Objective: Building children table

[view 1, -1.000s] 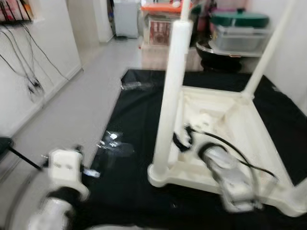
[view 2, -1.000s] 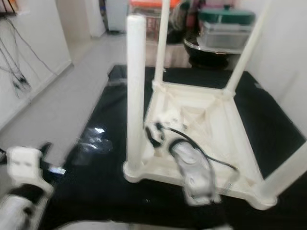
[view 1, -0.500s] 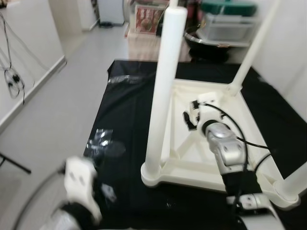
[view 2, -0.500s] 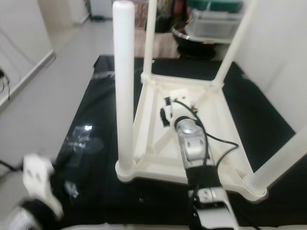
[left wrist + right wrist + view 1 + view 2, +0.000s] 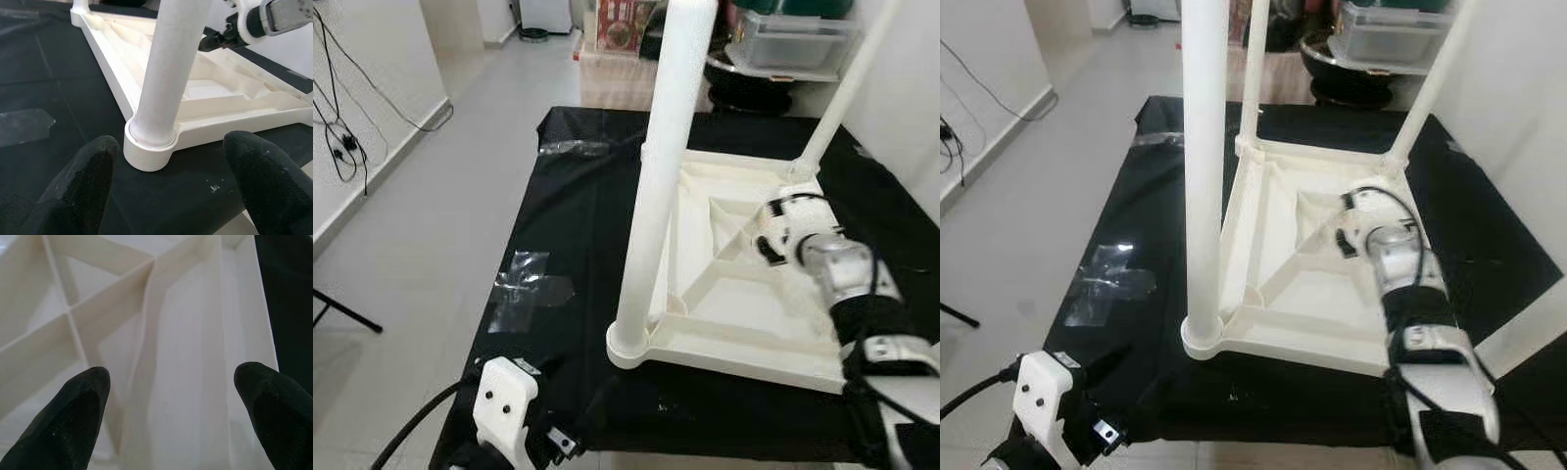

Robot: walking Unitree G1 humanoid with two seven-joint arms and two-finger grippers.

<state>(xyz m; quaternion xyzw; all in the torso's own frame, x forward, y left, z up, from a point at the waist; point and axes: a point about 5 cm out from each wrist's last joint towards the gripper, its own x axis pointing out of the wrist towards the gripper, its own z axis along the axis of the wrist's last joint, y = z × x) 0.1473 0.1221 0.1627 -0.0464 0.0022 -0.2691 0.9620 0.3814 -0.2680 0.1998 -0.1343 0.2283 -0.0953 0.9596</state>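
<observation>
Right of centre, our right gripper (image 5: 171, 396) gapes empty over the upturned table (image 5: 1312, 284); our left gripper (image 5: 168, 181), lower left, gapes by a leg (image 5: 661, 196).

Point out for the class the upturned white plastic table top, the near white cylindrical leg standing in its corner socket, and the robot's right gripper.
upturned white plastic table top (image 5: 1317, 294), right eye view, ribbed underside.
near white cylindrical leg (image 5: 658, 196), left eye view, mid shaft.
right gripper (image 5: 171, 382), right wrist view, midway between its black fingertips.

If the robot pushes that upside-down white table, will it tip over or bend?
The table probably slides rather than tips, since its wide top lies flat on the black sheet. It looks like stiff ribbed plastic, likely light. The tall near leg might wobble in its socket.
</observation>
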